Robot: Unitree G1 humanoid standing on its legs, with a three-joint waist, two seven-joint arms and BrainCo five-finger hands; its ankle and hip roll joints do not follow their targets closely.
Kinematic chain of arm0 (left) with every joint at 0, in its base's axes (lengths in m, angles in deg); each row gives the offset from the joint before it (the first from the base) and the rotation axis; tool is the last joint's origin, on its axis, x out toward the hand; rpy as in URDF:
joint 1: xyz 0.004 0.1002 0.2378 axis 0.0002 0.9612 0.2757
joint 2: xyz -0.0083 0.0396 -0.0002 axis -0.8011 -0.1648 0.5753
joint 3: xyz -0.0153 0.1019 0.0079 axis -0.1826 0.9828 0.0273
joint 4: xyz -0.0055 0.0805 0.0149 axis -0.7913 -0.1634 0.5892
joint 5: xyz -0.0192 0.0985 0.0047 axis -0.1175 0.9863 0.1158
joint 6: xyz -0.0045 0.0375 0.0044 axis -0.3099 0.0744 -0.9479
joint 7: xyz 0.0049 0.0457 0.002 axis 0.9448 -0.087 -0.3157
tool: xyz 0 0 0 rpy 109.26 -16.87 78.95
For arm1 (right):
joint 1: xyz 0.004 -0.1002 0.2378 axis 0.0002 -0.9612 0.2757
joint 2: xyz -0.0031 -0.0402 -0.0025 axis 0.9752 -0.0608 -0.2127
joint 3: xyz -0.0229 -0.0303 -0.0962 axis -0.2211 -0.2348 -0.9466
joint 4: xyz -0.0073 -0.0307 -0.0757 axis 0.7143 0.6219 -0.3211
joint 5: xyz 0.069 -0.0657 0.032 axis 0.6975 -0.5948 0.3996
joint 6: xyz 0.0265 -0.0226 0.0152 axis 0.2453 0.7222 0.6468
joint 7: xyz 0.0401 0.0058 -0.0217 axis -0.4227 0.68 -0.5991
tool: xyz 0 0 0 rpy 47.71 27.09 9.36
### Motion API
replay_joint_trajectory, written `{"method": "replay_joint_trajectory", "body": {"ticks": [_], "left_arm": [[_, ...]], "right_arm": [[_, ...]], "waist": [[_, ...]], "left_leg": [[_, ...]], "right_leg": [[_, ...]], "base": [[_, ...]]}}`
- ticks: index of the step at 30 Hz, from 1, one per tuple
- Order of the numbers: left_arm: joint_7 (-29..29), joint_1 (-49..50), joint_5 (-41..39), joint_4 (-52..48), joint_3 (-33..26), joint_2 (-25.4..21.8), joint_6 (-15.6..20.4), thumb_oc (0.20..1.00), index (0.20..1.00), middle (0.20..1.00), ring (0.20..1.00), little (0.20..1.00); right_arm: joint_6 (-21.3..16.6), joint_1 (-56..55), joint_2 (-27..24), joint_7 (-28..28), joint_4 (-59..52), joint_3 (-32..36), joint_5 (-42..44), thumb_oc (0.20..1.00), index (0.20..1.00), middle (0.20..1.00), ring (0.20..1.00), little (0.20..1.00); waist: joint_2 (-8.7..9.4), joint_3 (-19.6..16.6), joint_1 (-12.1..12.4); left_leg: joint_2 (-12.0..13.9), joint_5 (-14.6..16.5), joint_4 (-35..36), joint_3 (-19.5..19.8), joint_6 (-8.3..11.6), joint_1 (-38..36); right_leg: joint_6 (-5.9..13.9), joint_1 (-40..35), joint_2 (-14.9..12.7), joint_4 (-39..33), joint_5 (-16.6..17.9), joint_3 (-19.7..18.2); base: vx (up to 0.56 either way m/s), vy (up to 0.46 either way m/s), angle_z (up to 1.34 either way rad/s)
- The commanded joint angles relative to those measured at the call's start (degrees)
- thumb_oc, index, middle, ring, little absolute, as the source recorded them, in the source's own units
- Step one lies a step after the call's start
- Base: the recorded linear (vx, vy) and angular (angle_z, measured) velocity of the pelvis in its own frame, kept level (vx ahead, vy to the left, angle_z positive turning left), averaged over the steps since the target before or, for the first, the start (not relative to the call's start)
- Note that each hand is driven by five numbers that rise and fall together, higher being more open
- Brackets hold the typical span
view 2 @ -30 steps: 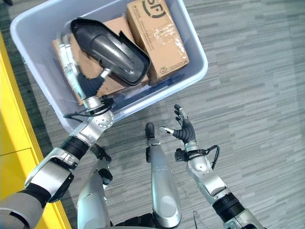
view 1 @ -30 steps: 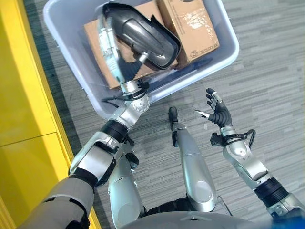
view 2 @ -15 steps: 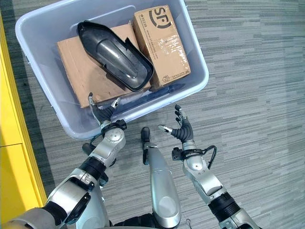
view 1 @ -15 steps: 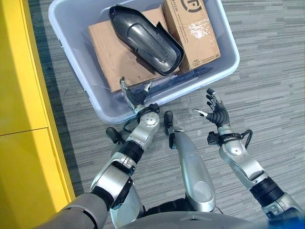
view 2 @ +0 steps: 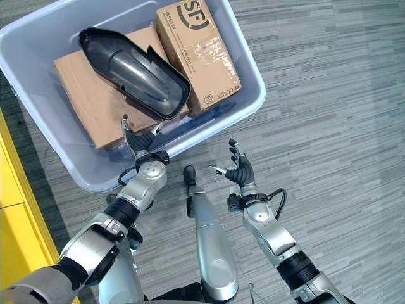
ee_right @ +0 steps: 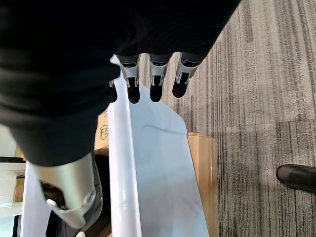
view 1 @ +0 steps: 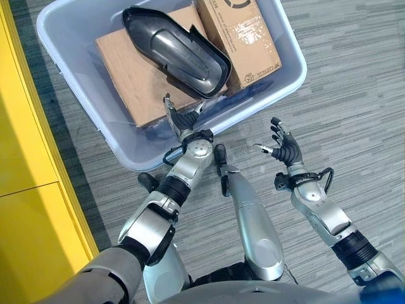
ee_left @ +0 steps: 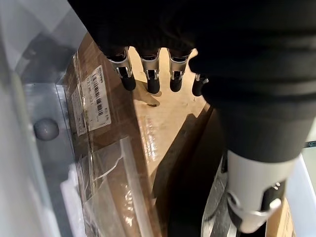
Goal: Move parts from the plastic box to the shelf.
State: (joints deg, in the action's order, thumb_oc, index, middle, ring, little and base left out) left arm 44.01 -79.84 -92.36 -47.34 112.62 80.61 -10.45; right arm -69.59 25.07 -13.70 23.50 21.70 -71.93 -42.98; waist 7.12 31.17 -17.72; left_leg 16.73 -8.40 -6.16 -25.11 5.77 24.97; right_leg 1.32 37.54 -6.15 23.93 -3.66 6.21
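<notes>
Grey floor, plastic box (view 1: 76, 120), left hand (view 1: 180, 120) (open) over cardboard (view 1: 136, 69)

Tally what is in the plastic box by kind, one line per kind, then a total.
Cardboard boxes: 2, a flat cardboard box and a printed cardboard box.
Black plastic shells: 1, the black plastic shell lying on the flat one.
Total: 3, all in the plastic box.
</notes>
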Motion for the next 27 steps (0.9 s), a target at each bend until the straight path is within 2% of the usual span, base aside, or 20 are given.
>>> {"method": "replay_joint_trajectory", "body": {"ticks": [1,9,11,13,15,20,23,27], "left_arm": [[0.2,-4.1,0.0,3.4,-0.5,0.0,0.5,1.0,1.0,1.0,1.0,1.0],[2.4,-8.6,-6.3,6.9,-3.4,-1.2,0.3,1.0,1.0,1.0,1.0,1.0],[1.3,-9.3,-9.5,7.4,-4.0,-1.3,1.0,1.0,1.0,1.0,1.0,1.0],[-1.3,-9.8,-18.5,8.3,-5.1,-0.8,2.1,1.0,1.0,1.0,1.0,1.0],[-3.2,-9.9,-19.9,8.9,-6.0,-0.3,2.4,1.0,1.0,1.0,1.0,1.0],[-1.8,-11.2,-18.9,7.9,-5.8,-0.6,3.5,1.0,1.0,1.0,1.0,1.0],[2.8,-12.9,-16.5,6.6,-5.6,-1.9,4.1,1.0,1.0,1.0,1.0,1.0],[2.0,-11.0,-16.1,5.3,-5.8,-1.6,4.9,1.0,1.0,1.0,1.0,1.0]], "right_arm": [[-1.1,1.5,-1.2,-0.4,-3.1,0.9,0.0,1.0,1.0,1.0,1.0,1.0],[-0.1,2.9,-1.0,-0.3,-3.0,-0.1,-0.5,1.0,1.0,1.0,1.0,1.0],[0.1,3.0,-1.1,-0.3,-3.1,-0.3,-0.2,1.0,1.0,1.0,1.0,1.0],[0.5,3.3,-1.1,-0.1,-3.2,-0.5,0.1,1.0,1.0,1.0,1.0,1.0],[1.2,3.7,-0.8,-0.1,-3.3,-0.6,0.3,1.0,1.0,1.0,1.0,1.0],[2.5,3.8,-1.1,-1.2,-3.5,-0.4,0.3,1.0,1.0,1.0,1.0,1.0],[3.5,3.9,-1.3,-1.2,-4.0,-0.5,0.9,1.0,1.0,1.0,1.0,1.0],[3.5,3.4,-1.3,-1.5,-4.1,-0.4,0.6,1.0,1.0,1.0,1.0,1.0]], "waist": [[2.71,-1.4,-0.7],[3.71,-1.4,-1.4],[3.84,-1.4,-1.5],[3.92,-1.4,-1.6],[3.98,-1.4,-1.7],[4.0,-1.4,-2.0],[4.02,-1.4,-2.0],[3.53,-1.4,-1.6]], "left_leg": [[4.3,4.2,-7.9,2.1,3.8,2.9],[4.6,5.0,-10.5,1.8,3.92,4.6],[4.7,5.0,-10.9,1.8,4.0,5.0],[4.7,5.0,-11.6,2.1,4.09,5.5],[4.8,5.0,-11.8,2.1,4.21,5.7],[4.9,5.3,-12.6,2.0,4.07,6.3],[4.8,5.7,-13.3,2.0,3.95,6.6],[4.5,5.2,-13.4,2.4,3.97,6.7]], "right_leg": [[2.48,-1.8,0.8,-3.9,-0.1,1.5],[2.25,-0.3,1.0,-2.5,-0.6,1.5],[2.21,0.0,1.1,-2.2,-0.7,1.4],[2.13,0.3,1.3,-1.9,-0.9,1.3],[2.12,0.5,1.3,-1.7,-0.9,1.4],[1.95,1.2,1.4,-1.1,-1.1,1.3],[1.73,1.3,1.7,-0.7,-1.4,1.1],[1.68,1.3,1.8,-0.6,-1.7,1.1]], "base": [[0.0,0.0,0.0],[0.01,-0.019,-0.06],[0.0,-0.012,-0.02],[0.0,0.0,0.0],[0.0,0.0,0.0],[0.0,0.0,0.0],[0.04,-0.015,-0.03],[0.01,-0.002,-0.01]]}}
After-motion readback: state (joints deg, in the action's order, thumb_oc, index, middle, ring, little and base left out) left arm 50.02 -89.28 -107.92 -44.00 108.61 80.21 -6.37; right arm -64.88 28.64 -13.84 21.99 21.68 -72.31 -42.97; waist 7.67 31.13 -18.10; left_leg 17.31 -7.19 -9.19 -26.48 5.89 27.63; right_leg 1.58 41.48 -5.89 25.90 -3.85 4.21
